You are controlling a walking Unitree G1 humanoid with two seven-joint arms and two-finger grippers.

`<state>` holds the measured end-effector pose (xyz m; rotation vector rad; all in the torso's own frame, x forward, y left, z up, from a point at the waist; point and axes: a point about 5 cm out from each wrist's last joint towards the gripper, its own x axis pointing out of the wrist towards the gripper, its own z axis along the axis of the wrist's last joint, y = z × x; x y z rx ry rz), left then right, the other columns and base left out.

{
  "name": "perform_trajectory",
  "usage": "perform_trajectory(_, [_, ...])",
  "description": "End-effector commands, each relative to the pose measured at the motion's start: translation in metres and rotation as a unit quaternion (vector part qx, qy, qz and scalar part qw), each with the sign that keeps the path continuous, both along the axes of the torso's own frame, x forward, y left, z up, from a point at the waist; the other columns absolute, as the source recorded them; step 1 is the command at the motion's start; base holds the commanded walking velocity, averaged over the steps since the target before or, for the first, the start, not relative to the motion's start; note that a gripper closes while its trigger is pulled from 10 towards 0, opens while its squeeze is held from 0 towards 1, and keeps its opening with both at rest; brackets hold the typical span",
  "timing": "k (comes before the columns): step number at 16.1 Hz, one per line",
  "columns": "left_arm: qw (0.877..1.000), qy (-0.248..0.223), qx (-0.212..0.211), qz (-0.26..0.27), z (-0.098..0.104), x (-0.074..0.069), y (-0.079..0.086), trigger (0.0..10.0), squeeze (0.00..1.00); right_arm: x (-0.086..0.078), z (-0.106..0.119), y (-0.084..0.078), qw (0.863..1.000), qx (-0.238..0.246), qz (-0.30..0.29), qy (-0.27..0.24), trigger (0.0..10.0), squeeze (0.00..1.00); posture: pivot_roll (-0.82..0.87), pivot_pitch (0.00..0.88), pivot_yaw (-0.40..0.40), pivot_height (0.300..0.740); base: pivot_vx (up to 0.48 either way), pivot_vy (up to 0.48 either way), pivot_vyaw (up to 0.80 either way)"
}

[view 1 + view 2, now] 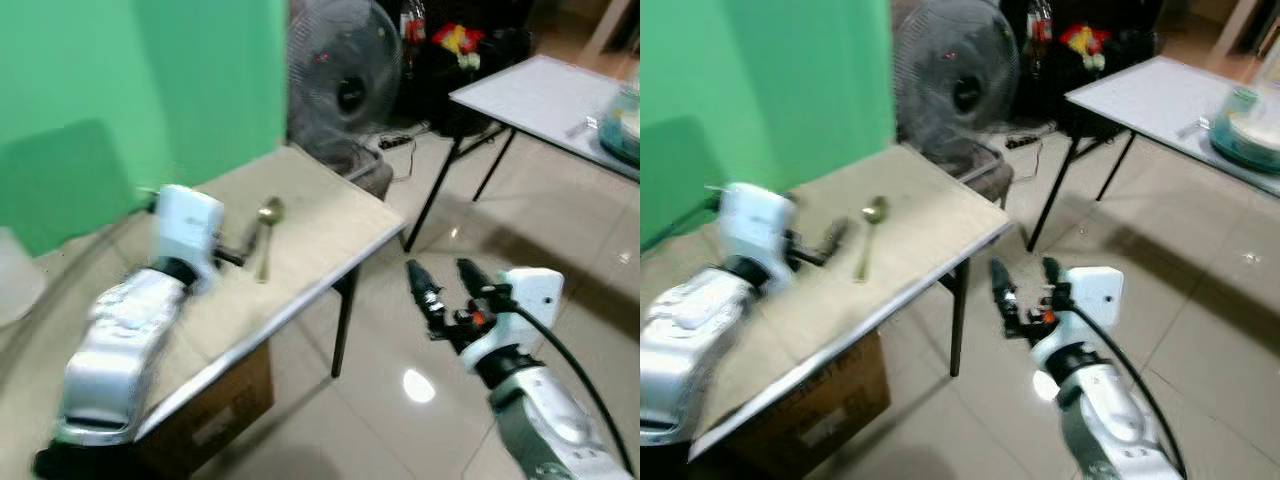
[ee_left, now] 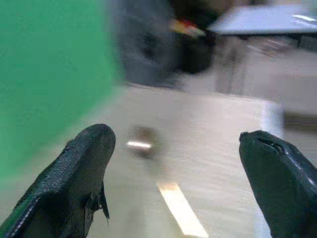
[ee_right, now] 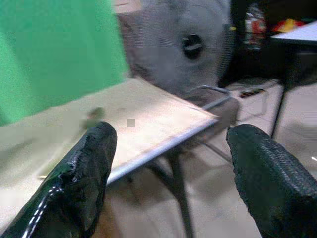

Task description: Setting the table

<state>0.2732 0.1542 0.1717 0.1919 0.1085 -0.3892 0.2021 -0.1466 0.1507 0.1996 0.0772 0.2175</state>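
A brass-coloured spoon (image 1: 267, 235) lies on the beige table (image 1: 320, 215), its bowl toward the far edge. My left gripper (image 1: 236, 254) hovers well above the table just left of the spoon. Its fingers (image 2: 86, 163) stand wide apart, and the spoon (image 2: 141, 145) shows as a blur ahead between them. My right gripper (image 1: 447, 275) is open with nothing in it. It hangs over the tiled floor, right of the table's corner and well higher than its edge. Through its fingers (image 3: 84, 178) I see the table's corner.
A standing fan (image 1: 345, 85) is behind the table's far corner. A second grey table (image 1: 545, 95) at the right carries a teal stack of dishes (image 1: 622, 125). A cardboard box (image 1: 215, 415) sits under the beige table. A green wall (image 1: 120, 90) is on the left.
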Motion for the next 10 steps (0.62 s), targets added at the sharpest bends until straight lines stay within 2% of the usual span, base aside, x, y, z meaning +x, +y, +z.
perform_trajectory(1, [1.0, 0.018, -0.003, -0.004, -0.001, 0.004, 0.002, 10.0, 1.0, 0.002, 0.002, -0.001, 1.0, -0.002, 0.005, 0.002, 10.0, 0.0, -0.12, 0.0, -0.017, 0.74, 0.0, 0.0, 0.0])
perform_trajectory(4, [0.999, 0.052, -0.005, -0.008, -0.007, 0.014, -0.001, 10.0, 1.0, 0.005, 0.0, -0.01, 1.0, -0.013, 0.006, 0.014, 10.0, 0.0, -0.13, 0.0, -0.025, 0.74, 0.0, 0.0, 0.0])
perform_trajectory(5, [0.997, 0.07, -0.013, 0.004, -0.011, 0.026, -0.002, 10.0, 1.0, 0.007, 0.0, -0.014, 1.0, -0.017, 0.009, 0.017, 10.0, 1.0, -0.13, 0.0, -0.033, 0.74, 0.0, 0.0, 0.0])
perform_trajectory(6, [0.995, 0.094, -0.014, 0.023, -0.017, 0.044, -0.002, 10.0, 1.0, 0.008, 0.0, -0.017, 0.999, -0.022, 0.019, 0.022, 10.0, 1.0, -0.14, 0.0, -0.036, 0.74, 0.0, 0.0, 0.0])
perform_trajectory(7, [0.994, 0.102, -0.01, 0.029, -0.019, 0.052, -0.003, 10.0, 1.0, 0.007, -0.001, -0.018, 0.999, -0.026, 0.029, 0.027, 10.0, 1.0, -0.14, 0.0, -0.037, 0.74, 0.0, 0.0, 0.0])
perform_trajectory(8, [0.992, 0.118, -0.029, 0.02, -0.02, 0.068, -0.01, 10.0, 0.89, 0.006, -0.004, -0.015, 0.996, -0.039, 0.067, 0.044, 10.0, 1.0, -0.15, 0.0, -0.037, 0.74, 0.0, 0.0, 0.0])
perform_trajectory(9, [0.991, 0.126, -0.04, 0.011, -0.02, 0.073, -0.013, 10.0, 0.49, 0.005, -0.006, -0.013, 0.994, -0.047, 0.089, 0.053, 10.0, 1.0, -0.15, 0.0, -0.037, 0.74, 0.0, 0.0, 0.0])
perform_trajectory(10, [0.99, 0.137, -0.047, 0.003, -0.021, 0.077, -0.016, 10.0, 0.27, 0.003, -0.007, -0.011, 0.991, -0.055, 0.109, 0.059, 10.0, 1.0, -0.16, 0.0, -0.033, 0.74, 0.0, 0.0, 0.0])
